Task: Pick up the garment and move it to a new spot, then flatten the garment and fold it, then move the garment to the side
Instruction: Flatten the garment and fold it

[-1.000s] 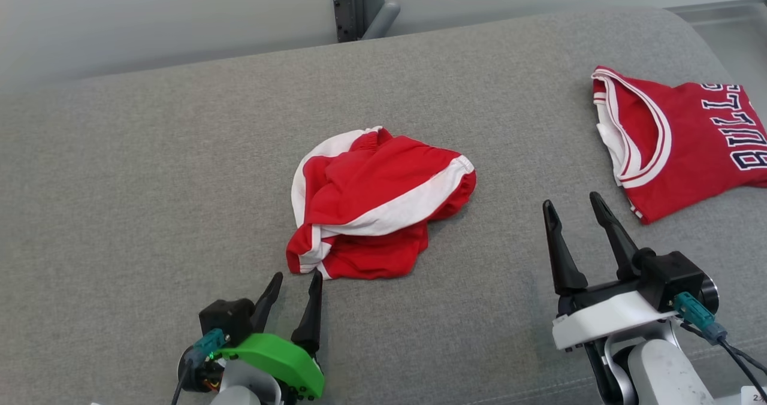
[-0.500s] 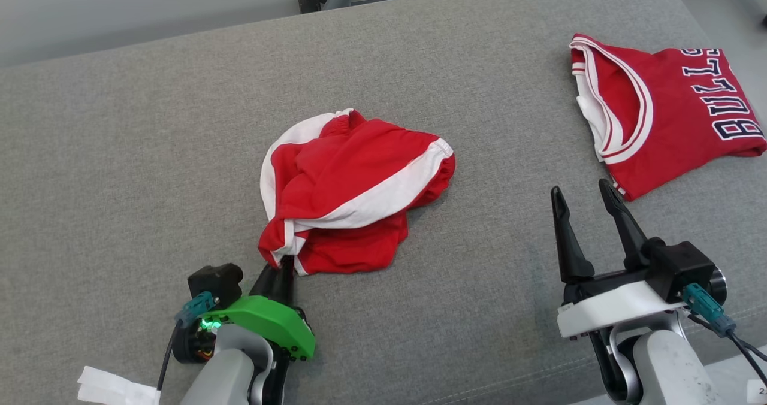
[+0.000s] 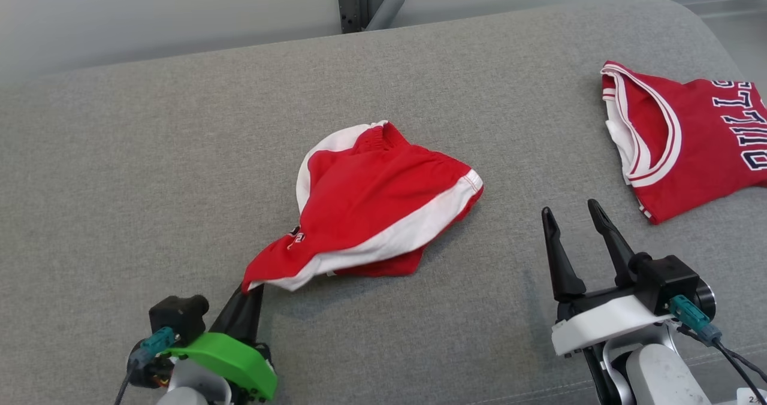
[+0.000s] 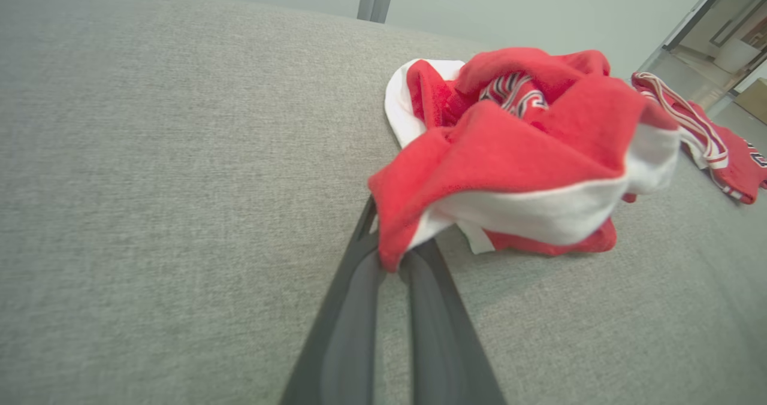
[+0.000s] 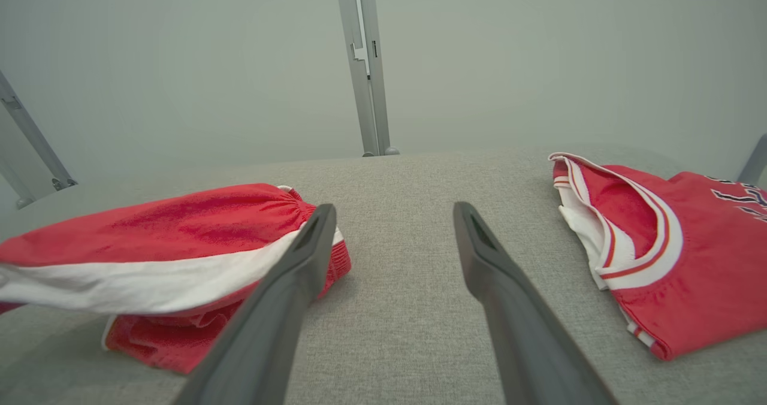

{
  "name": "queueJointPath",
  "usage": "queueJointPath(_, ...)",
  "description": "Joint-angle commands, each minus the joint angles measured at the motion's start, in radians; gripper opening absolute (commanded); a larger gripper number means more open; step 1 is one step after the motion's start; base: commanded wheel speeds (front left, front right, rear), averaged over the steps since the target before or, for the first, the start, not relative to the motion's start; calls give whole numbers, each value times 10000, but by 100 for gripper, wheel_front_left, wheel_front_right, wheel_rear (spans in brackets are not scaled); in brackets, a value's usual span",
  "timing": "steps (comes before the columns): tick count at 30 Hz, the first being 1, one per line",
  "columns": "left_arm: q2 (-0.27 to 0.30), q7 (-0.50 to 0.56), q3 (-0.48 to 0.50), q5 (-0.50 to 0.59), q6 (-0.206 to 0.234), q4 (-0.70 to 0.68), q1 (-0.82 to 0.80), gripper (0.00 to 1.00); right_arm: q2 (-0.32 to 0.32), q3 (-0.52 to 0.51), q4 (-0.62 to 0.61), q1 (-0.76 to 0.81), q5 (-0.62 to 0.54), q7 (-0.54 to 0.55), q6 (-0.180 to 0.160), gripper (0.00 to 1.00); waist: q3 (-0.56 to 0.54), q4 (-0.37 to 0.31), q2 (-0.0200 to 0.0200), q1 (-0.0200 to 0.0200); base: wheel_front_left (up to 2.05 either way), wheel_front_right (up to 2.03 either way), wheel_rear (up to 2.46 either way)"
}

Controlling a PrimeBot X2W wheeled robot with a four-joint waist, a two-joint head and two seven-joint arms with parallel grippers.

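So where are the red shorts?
The red shorts lie in the head view's middle, one corner pinched by the left gripper, left of the red jersey.

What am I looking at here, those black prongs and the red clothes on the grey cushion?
This is a two-armed robot. The picture showing both arms comes from a camera on its head, looking down; the other two come from cameras on its wrists, looking along each hand's two dark fingers. On the grey cushion lie crumpled red-and-white shorts and, to the right, a red jersey. The left hand is shut on a corner of the shorts. The right hand is open and holds nothing, between the two garments.
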Motion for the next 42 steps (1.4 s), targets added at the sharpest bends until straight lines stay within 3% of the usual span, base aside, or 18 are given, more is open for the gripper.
queueJointPath(1, 345, 254, -2, -43, -24, -168, 218, 0, -13, 13, 101, 100, -39, -35, -16, 100, -126, 126, 70, 0, 0, 0, 0)
queueJointPath(5, 1133, 1214, -62, -182, -43, -532, 564, 0, -12, 133, 466, -32, -118, -35, -16, 100, -170, 227, 70, 0, 0, 0, 0)
queueJointPath(10, 1499, 1689, -17, -418, -59, -341, 401, 0, -15, 446, 972, -327, -200, 156, -16, 100, -143, 311, 70, 0, 0, 0, 0)
queueJointPath(14, 1538, 1809, 17, -404, 8, 294, -192, 0, -16, 806, 1464, -700, -246, 293, -16, 100, -16, 372, 70, 0, 0, 0, 0)
queueJointPath(20, 1147, 1508, -128, -249, 50, 1900, -1368, 2, -10, 1620, 2574, -1814, -86, 511, -16, 100, 232, 484, 70, 0, 0, 0, 0)
queueJointPath(21, 1100, 1415, -151, -207, 47, 2096, -1478, 33, -13, 1748, 2729, -2004, 19, 535, -17, 100, 251, 521, 70, 0, 0, 0, 0)
queueJointPath(22, 1065, 1288, -174, -177, 47, 2289, -1569, 55, -18, 1923, 2917, -2192, 88, 617, -16, 100, 266, 565, 70, 0, 0, 0, 0)
queueJointPath(23, 1008, 1139, -177, -162, 47, 2475, -1641, 100, -15, 2090, 3100, -2383, 79, 677, -16, 100, 280, 619, 70, 0, 0, 0, 0)
queueJointPath(29, 704, 91, -60, -277, 30, 3084, -1579, 100, -41, 2708, 4387, -3442, 689, 1504, -17, 100, 219, 1077, 70, 0, 0, 0, 0)
queueJointPath(36, 372, -361, 404, -356, 241, 2451, -1062, 100, -151, 2935, 5578, -4283, 1327, 2275, -16, 100, 195, 1618, 70, 0, 0, 0, 0)
queueJointPath(37, 312, -381, 498, -332, 290, 2267, -958, 100, -145, 2931, 5709, -4410, 1457, 2279, -16, 62, 193, 1685, 70, 0, 0, 0, 0)
queueJointPath(38, 251, -395, 603, -285, 319, 2058, -868, 100, -150, 2908, 5816, -4535, 1537, 2217, -16, 18, 194, 1750, 70, 0, 0, 0, 0)
queueJointPath(39, 188, -400, 719, -213, 369, 1779, -782, 100, -175, 2896, 5941, -4649, 1596, 2172, -16, 0, 195, 1815, 70, 0, 0, 0, 0)
queueJointPath(42, 27, -381, 970, 58, 464, 1077, -352, 100, -181, 2666, 6288, -4968, 1833, 1911, -17, 0, 194, 1949, 70, 0, 0, 0, 0)
